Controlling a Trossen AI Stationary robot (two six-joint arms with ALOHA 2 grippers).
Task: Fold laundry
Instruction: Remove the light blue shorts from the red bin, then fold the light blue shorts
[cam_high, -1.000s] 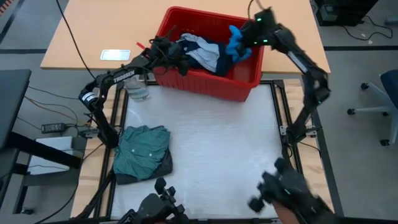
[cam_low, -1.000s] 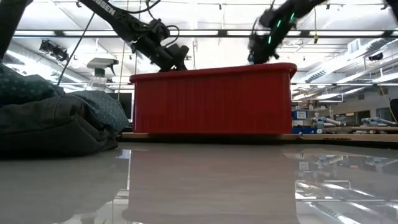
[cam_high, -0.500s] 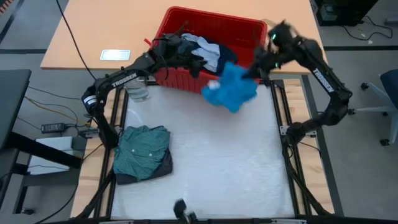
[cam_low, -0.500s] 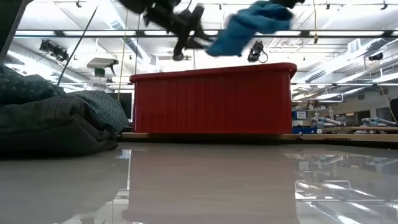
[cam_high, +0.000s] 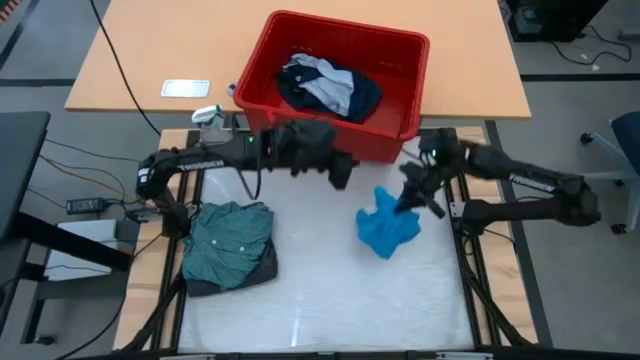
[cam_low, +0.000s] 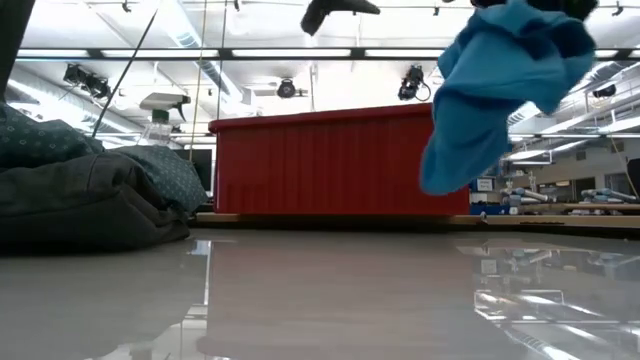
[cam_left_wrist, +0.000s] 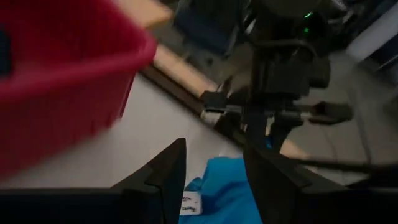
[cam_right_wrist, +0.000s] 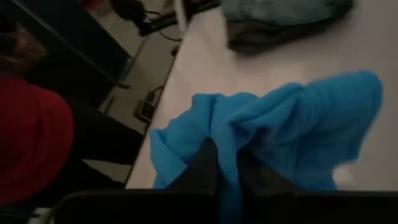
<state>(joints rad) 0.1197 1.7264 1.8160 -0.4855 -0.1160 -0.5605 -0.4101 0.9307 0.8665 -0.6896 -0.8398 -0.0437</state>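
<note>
Early in the fold job: one stack done, one piece in the air.
Folded teal-green dotted shirt (cam_high: 232, 240) rests on the white surface (cam_high: 310, 290); our left pincer (cam_high: 338, 170) hangs half-spread and empty; right pincer (cam_high: 408, 200) pinches the small bright blue cloth (cam_high: 387, 228) aloft; the navy and whitish garments (cam_high: 325, 85) wait in the red plastic bin (cam_high: 400, 120).

— How many bins do you count?
— One red bin (cam_high: 385, 138), with two or three garments in it: a navy piece (cam_high: 365, 95) and a whitish piece (cam_high: 322, 88).
— And out on the table (cam_high: 320, 280)?
— One blue piece (cam_high: 385, 230), one folded stack (cam_high: 232, 245), two robot arms.
</note>
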